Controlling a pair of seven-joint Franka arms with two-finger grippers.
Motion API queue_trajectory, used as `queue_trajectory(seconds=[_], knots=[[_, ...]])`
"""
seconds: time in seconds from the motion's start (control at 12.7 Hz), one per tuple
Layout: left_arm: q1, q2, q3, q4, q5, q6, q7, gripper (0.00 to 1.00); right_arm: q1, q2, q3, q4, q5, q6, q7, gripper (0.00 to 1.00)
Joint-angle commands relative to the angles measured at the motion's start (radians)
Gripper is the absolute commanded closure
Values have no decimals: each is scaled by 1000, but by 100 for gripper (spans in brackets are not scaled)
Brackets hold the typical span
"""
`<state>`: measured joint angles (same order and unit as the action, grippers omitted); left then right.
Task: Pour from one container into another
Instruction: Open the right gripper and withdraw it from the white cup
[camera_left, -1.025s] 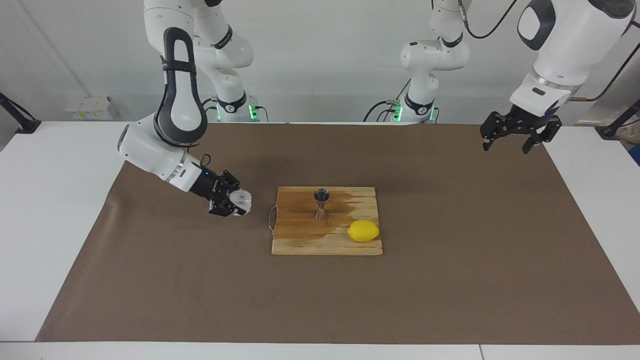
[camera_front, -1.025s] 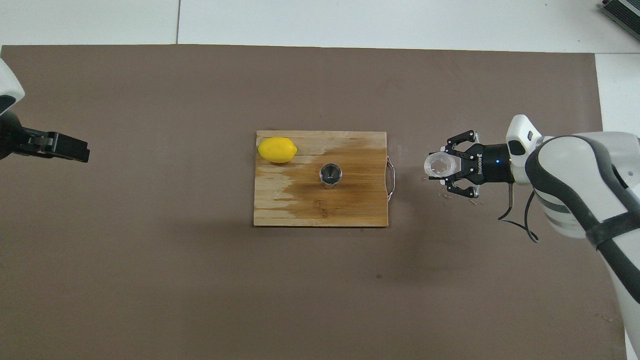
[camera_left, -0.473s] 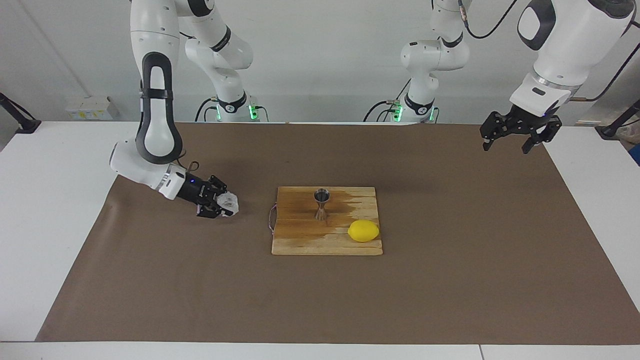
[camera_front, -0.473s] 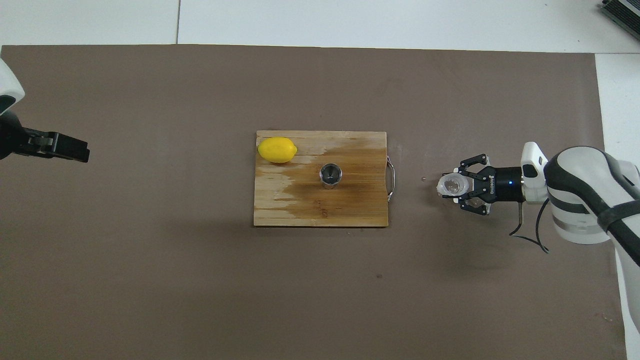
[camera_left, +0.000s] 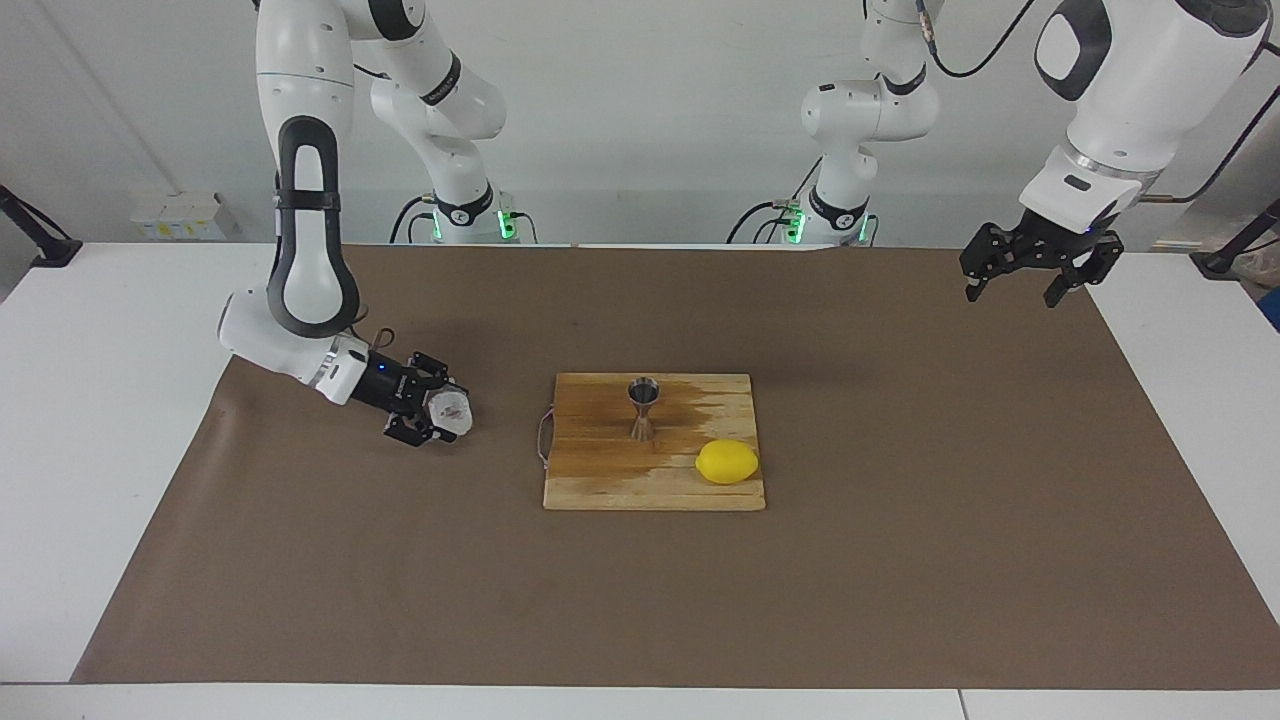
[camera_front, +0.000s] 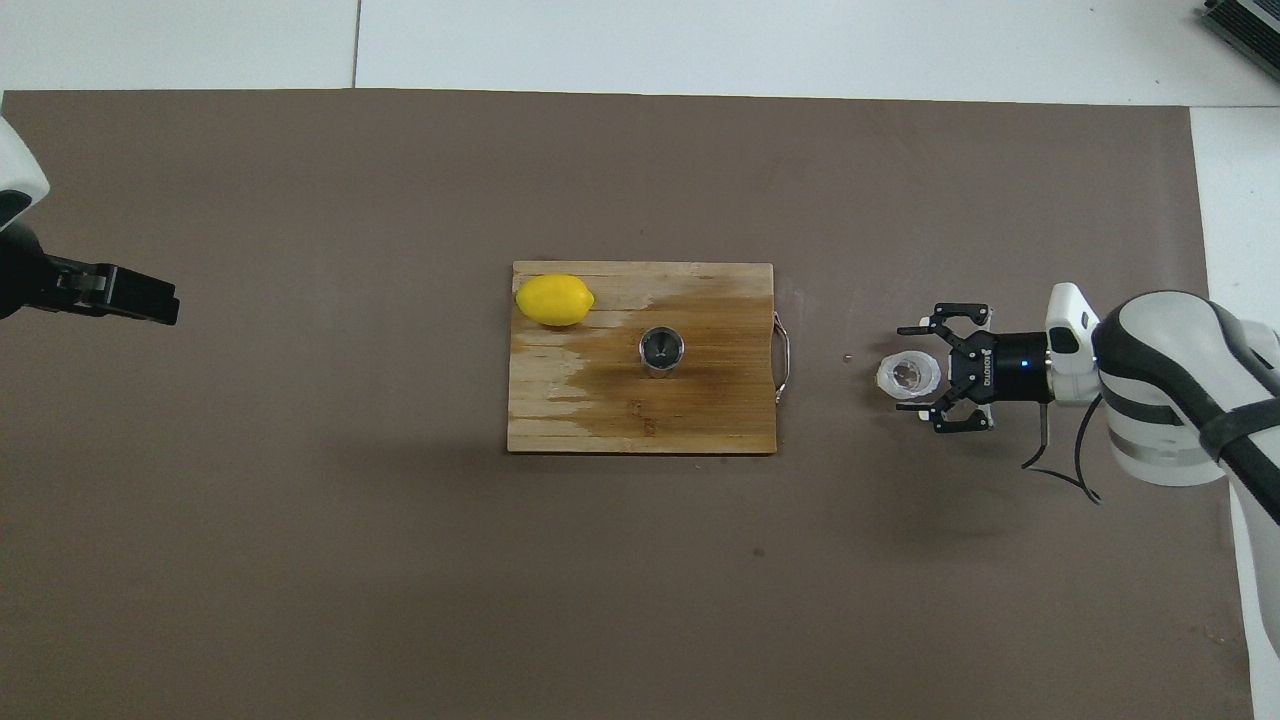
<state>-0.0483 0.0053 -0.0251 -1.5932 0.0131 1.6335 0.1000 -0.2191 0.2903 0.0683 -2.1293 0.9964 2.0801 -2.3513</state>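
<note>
Cup (camera_front: 908, 375) sits on the worktop mat toward the right arm's end, well apart from the jigger (camera_left: 642, 406) on the board (camera_left: 600, 480). Right gripper (camera_front: 925, 380) spread open around it. I judge pouring done, retreat left. Left gripper (camera_left: 1024, 283) waits open.

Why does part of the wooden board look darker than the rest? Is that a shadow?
Overhead view: the dark patch on the board has ragged edges around the jigger, more like a wet stain than shadow. Facing view: the same patch.
</note>
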Motion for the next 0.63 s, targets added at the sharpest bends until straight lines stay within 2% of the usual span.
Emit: queue_trajectory(seconds=[0.0,0.32,0.55], knots=[[-10,-21,10,-19,8,-7,-10,0,9,-104,5,-8,-114,-11,195,0],[-10,-21,8,-19,8,-7,-11,0,93,-174,5,3,-302,5,581,0],[-10,-21,10,-19,8,-7,-10,0,142,-166,7,31,-534,50,968,0]])
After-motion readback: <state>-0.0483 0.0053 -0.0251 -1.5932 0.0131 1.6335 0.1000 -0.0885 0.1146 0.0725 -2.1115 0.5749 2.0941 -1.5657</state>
